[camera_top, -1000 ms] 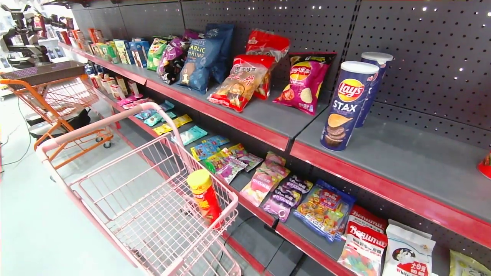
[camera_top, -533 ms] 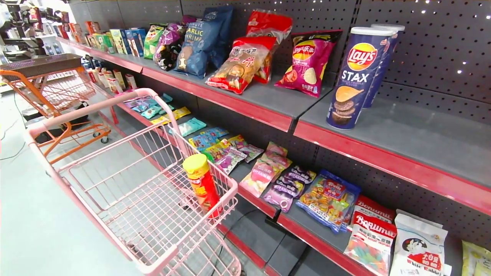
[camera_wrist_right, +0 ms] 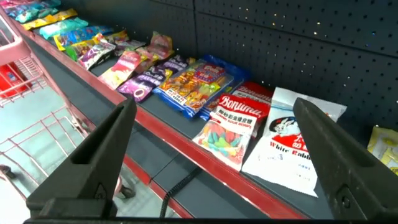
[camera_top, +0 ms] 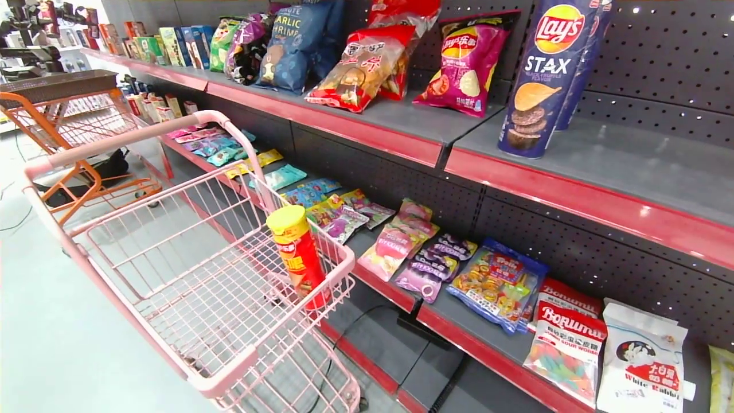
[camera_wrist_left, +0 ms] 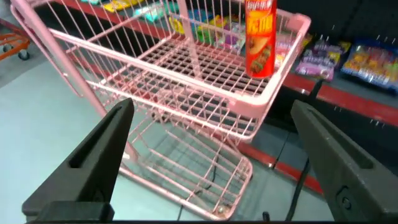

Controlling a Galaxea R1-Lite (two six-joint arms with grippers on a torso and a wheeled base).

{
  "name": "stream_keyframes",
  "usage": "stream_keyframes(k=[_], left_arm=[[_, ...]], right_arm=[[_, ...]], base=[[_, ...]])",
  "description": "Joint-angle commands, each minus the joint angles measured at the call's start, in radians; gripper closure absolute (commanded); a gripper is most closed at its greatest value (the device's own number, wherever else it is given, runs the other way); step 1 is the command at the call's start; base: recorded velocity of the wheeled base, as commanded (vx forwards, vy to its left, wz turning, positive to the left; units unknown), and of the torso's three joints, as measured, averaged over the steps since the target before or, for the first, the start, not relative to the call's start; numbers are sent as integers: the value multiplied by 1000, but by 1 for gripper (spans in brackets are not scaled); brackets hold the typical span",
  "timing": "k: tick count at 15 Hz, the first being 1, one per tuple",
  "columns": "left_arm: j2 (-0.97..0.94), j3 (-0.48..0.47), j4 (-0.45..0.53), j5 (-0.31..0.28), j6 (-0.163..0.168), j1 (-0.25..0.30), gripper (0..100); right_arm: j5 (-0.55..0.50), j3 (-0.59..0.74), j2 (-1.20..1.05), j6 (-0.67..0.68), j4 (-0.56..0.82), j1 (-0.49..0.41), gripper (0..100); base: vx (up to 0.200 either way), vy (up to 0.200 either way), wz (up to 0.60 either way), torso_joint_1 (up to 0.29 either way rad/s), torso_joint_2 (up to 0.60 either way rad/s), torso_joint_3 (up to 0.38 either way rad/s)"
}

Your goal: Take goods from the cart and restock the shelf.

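Can (camera_top: 297, 252) upright in cart (camera_top: 114, 143); cart left of shelf (camera_top: 573, 198); snack bags (camera_top: 355, 69) on shelf.

Pale gry floor (camera_top: 34, 344), orange cart (camera_top: 74, 123) bkgd

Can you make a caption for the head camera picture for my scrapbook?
A red chip can stands in the pink cart beside a shelf stocked with snack bags.

Over at 10 o'clock in the head view there's an orange cart (camera_top: 86, 172) with a dark mesh tray (camera_top: 57, 86) sitting across its top and something black (camera_top: 112, 166) tucked under it, can't tell what. Plain grey floor (camera_top: 57, 344) at 8 o'clock, thin cord (camera_top: 20, 215) at 9. Thick black cable (camera_top: 450, 381) snakes along the floor at 5 o'clock.
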Motion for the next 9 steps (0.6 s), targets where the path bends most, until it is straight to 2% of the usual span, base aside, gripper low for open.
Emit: stream_keyframes(k=[1, 2, 3, 4, 5, 6, 7, 8, 9], left_arm=[[380, -432, -45, 35, -197, 3, 0], [582, -625, -40, 74, -279, 20, 0], [737, -634, -62, 94, -245, 60, 0], [797, -602, -100, 93, -196, 52, 0], [897, -550, -207, 85, -167, 41, 0], [1049, -498, -394, 59, -161, 43, 0], [1176, -461, -554, 13, -144, 43, 0], [1268, -434, -641, -58, -110, 43, 0], [1332, -421, -684, -146, -81, 46, 0]], right_arm=[[0, 0, 1, -1, 0, -1, 0], [0, 0, 1, -1, 0, 1, 0], [0, 0, 1, -1, 0, -1, 0], [0, 0, 1, -1, 0, 1, 0], [0, 0, 1, -1, 0, 1, 0], [0, 0, 1, -1, 0, 1, 0], [0, 0, 1, 0, 0, 1, 0], [0, 0, 1, -1, 0, 1, 0], [0, 0, 1, 0, 0, 1, 0]], base=[[0, 0, 0, -12, 66, 51], [0, 0, 0, 0, 0, 0], [0, 0, 0, 0, 0, 0], [0, 0, 0, 0, 0, 0], [0, 0, 0, 0, 0, 0], [0, 0, 0, 0, 0, 0], [0, 0, 0, 0, 0, 0], [0, 0, 0, 0, 0, 0], [0, 0, 0, 0, 0, 0]])
